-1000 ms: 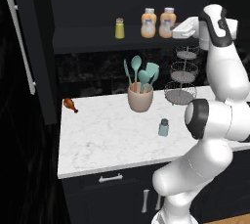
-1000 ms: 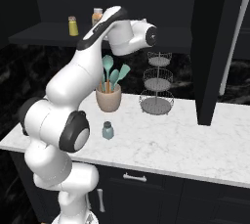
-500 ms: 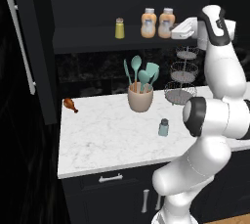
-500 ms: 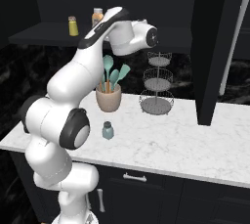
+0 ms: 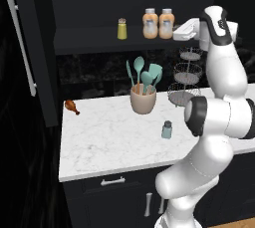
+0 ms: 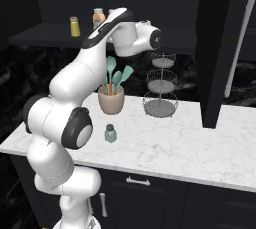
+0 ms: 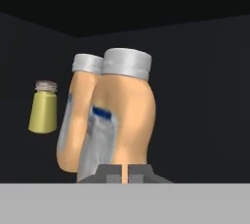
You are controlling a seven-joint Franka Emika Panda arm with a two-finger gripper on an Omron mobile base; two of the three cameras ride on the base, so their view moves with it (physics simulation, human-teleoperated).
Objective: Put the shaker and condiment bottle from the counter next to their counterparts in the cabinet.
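Note:
Two orange bottles stand side by side on the shelf of the cabinet [image 5: 89,40]. The condiment bottle [image 5: 166,23] [image 7: 128,115] is the right-hand one, with its twin [image 5: 150,23] [image 7: 80,120] [image 6: 99,18] beside it. My gripper [image 5: 175,34] [image 7: 124,175] hovers just right of the condiment bottle at shelf height, shut and holding nothing. Further left on the shelf is the yellow-green shaker [image 5: 122,29] [image 6: 74,26] [image 7: 44,108]. The pale blue-grey shaker [image 5: 167,130] [image 6: 110,133] stands upright on the counter [image 5: 99,142] [image 6: 190,145], far below the hand.
A beige pot of teal utensils [image 5: 143,100] [image 6: 111,100] and a three-tier wire stand [image 5: 185,80] [image 6: 161,90] stand at the back of the counter. A small brown drumstick-shaped item [image 5: 72,106] lies at the left. The open cabinet doors [image 5: 30,48] [image 6: 220,48] hang at either side.
The arm has stayed almost in place beside the shelf and the jaws have drawn together. The bottles have shifted a little to the left; the shakers have not moved.

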